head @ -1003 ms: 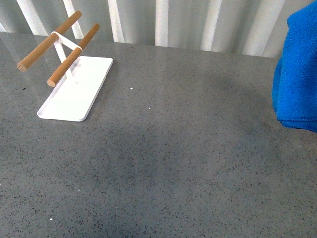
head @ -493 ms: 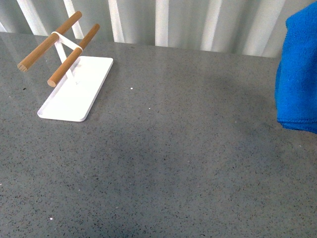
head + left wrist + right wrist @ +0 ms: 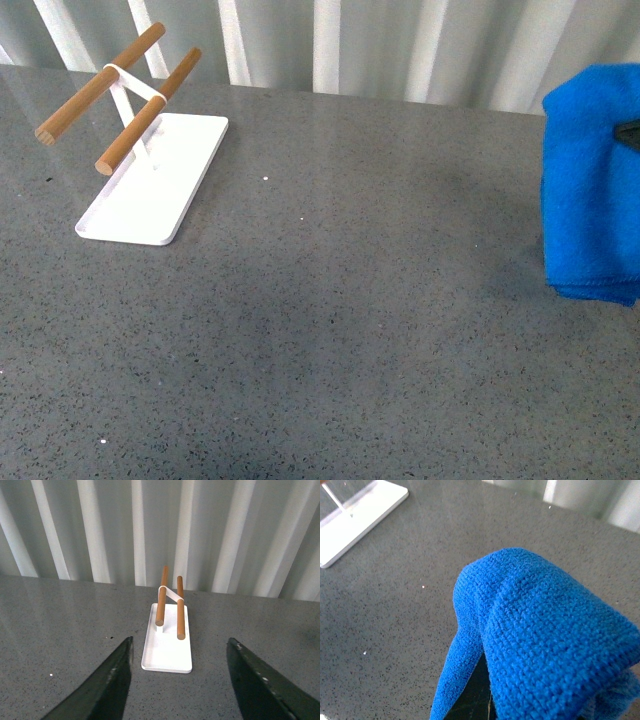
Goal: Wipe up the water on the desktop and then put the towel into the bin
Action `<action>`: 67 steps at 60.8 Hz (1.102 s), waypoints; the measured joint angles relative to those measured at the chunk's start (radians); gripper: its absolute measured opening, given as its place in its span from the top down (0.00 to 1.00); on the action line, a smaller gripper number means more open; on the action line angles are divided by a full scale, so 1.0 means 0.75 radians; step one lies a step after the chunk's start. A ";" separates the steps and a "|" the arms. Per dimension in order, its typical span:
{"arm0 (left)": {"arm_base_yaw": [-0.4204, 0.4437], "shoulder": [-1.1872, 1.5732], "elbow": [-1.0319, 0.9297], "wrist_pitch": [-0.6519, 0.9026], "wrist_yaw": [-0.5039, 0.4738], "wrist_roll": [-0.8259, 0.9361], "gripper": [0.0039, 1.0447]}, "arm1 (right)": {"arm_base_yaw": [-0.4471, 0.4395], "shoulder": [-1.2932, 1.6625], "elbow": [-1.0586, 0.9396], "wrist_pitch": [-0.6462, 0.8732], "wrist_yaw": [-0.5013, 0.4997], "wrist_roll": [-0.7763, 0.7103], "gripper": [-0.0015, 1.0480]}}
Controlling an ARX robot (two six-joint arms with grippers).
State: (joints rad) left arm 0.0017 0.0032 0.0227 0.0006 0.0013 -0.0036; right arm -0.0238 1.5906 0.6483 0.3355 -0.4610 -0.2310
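The bright blue towel (image 3: 590, 190) hangs at the far right of the front view, held above the dark-grey speckled desktop (image 3: 340, 320). My right gripper is shut on the towel; only a dark bit of it shows at the right edge (image 3: 630, 133). In the right wrist view the towel (image 3: 540, 630) drapes over the jaws and hides them. My left gripper (image 3: 180, 680) is open and empty above the desktop (image 3: 60, 625), facing the white tray. No water patch is clear to me. No bin is in view.
A white rectangular tray (image 3: 152, 180) with a rack of two wooden rods (image 3: 148, 95) stands at the back left; it also shows in the left wrist view (image 3: 167, 647). A white and grey ribbed wall (image 3: 330, 45) runs along the desktop's far edge.
The towel has moved left and lower in the front view, further into the picture. A dark part of the right gripper now shows at the right edge.
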 joint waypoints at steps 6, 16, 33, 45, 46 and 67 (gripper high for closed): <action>0.000 0.000 0.000 0.000 0.000 0.000 0.28 | 0.022 0.136 0.089 -0.063 0.057 -0.042 0.96; 0.000 0.000 0.000 0.000 0.001 0.001 0.05 | 0.043 0.339 0.191 -0.116 0.148 -0.089 0.96; 0.000 0.000 0.000 0.000 0.000 0.001 0.06 | 0.046 0.545 0.264 -0.130 0.189 -0.070 0.96; 0.000 0.000 0.000 0.000 0.000 0.001 0.06 | 0.019 0.588 0.264 -0.126 0.189 -0.051 0.96; 0.000 0.000 0.000 0.000 0.000 0.001 0.06 | 0.013 0.593 0.263 -0.124 0.188 -0.051 0.96; 0.000 0.000 0.000 0.000 0.000 0.001 0.06 | -0.107 0.653 0.315 -0.159 0.214 -0.107 0.96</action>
State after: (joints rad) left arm 0.0017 0.0032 0.0227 0.0006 0.0013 -0.0032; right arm -0.1040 2.0804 0.8848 0.2161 -0.3004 -0.3111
